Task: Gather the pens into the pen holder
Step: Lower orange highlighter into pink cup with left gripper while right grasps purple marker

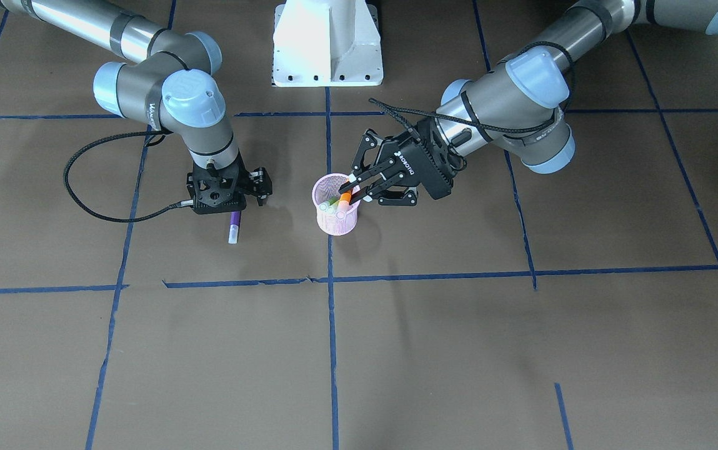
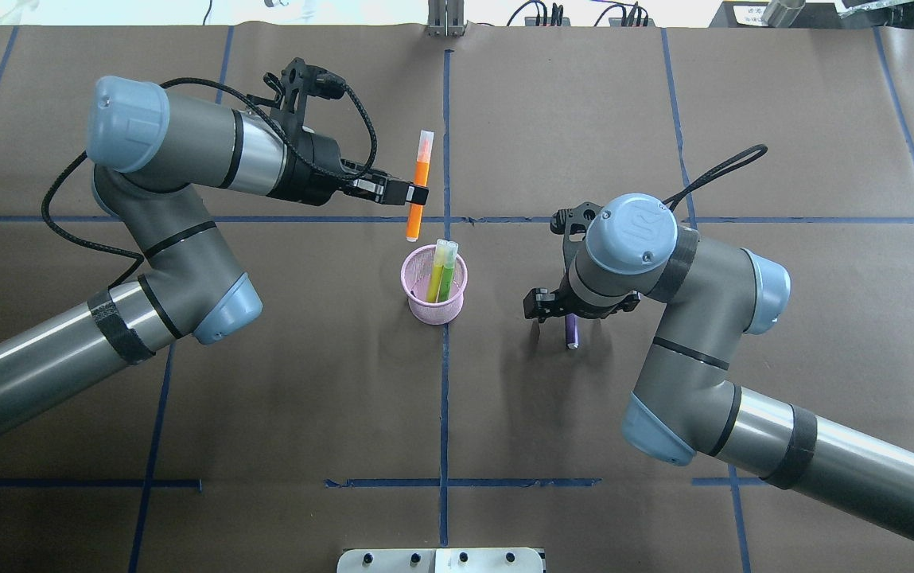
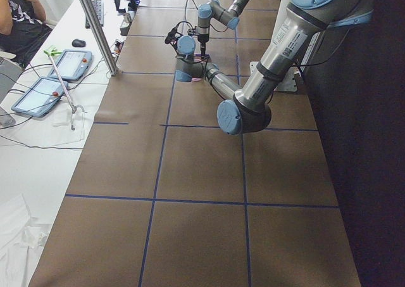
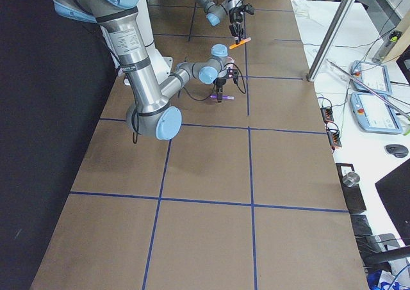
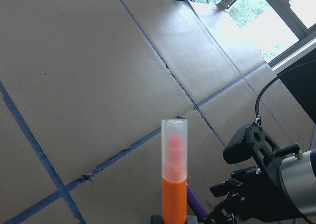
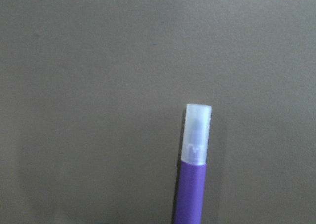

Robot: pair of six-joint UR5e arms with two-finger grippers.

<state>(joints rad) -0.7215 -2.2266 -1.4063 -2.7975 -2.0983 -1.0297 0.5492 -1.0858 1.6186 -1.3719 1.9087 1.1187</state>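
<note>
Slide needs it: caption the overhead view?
Left pincer holds the orange pen near the pink pen holder; right pincer hovers over the purple pen.

White capitals spelling ROBOTIQ run along the black body of my left gripper (image 1: pixel 354 185), seen in the front-facing view. Pale lettering runs lengthwise down the grey wrist of my right arm (image 1: pixel 152 111); it seems to begin UNIV, and the rest is too small to read. In the overhead view, a raised UR logo sits on the blue cap (image 2: pixel 638 225) of that arm's joint
</note>
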